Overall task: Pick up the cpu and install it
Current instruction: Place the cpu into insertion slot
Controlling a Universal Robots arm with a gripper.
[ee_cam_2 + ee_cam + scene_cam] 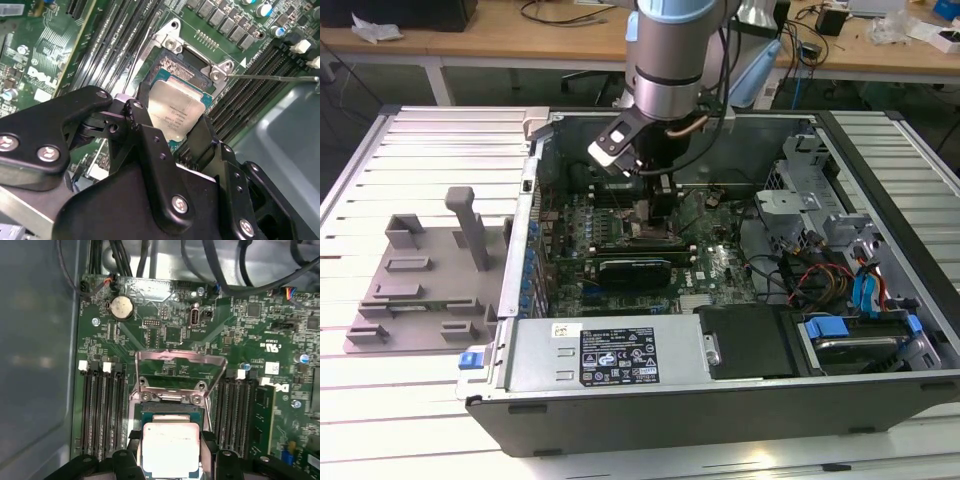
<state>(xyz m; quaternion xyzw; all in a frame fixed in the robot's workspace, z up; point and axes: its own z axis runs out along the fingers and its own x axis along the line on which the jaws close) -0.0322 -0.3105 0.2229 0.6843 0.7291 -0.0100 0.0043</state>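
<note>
The cpu (177,112), a flat square chip with a silvery top and a thin green border, sits between my gripper's black fingers (142,125) right over the motherboard socket (175,67). In the first wrist view the cpu (171,447) is level with the socket's open metal load plate (180,371). I cannot tell whether the chip rests in the socket or hovers just above it. My gripper (655,205) is deep inside the open computer case (720,395) and is shut on the cpu.
Black memory slots (102,410) flank the socket on both sides. A thin retaining lever (270,77) sticks out beside it. A grey plastic tray with raised blocks (420,270) lies at the exterior view's left. Drive cage and cables (840,270) fill the case's right.
</note>
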